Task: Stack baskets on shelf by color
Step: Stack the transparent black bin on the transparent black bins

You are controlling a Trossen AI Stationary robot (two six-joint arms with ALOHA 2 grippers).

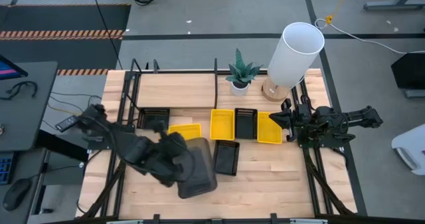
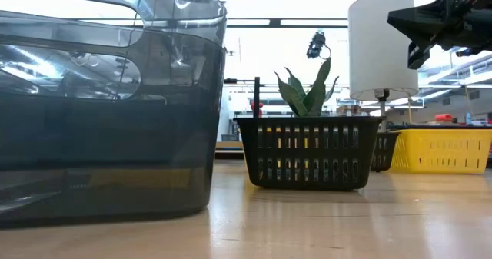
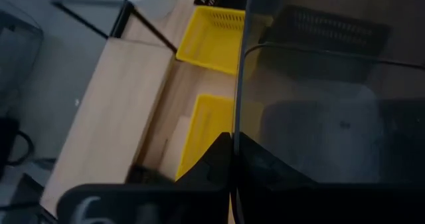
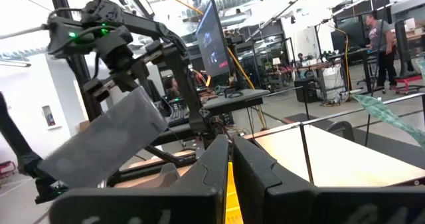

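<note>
Smoky dark grey translucent plastic fills most of my left wrist view: the dark grey deep bin (image 1: 197, 167) is in my left gripper (image 1: 174, 163), whose jaws are clamped together over its rim. In the high view it sits over the front-left part of the light-wood surface (image 1: 279, 177), tilted, and in the low view its wall looms large at the near left, its base at the wood.

Just beside it stands a black slatted rectangular basket (image 1: 227, 157), upright on the surface. Behind, along the narrow light-wood shelf with thin black metal uprights (image 1: 179, 91), I see a row: a second black slatted basket (image 1: 153, 119) at the left end, a yellow plastic basket (image 1: 185, 131) next to it, then another yellow basket (image 1: 222, 124), a third black slatted basket (image 1: 246, 123) touching it, and a further yellow basket (image 1: 268, 128) at the right.

My right gripper (image 1: 287, 121) hangs at that right-hand yellow basket, above the surface; its jaws sit nearly shut with only a thin gap, and they hold nothing I can see.

A green plant in a white pot (image 1: 240, 74) and a large white cylinder lamp (image 1: 293, 51) stand on the surface, to the right of the shelf.
</note>
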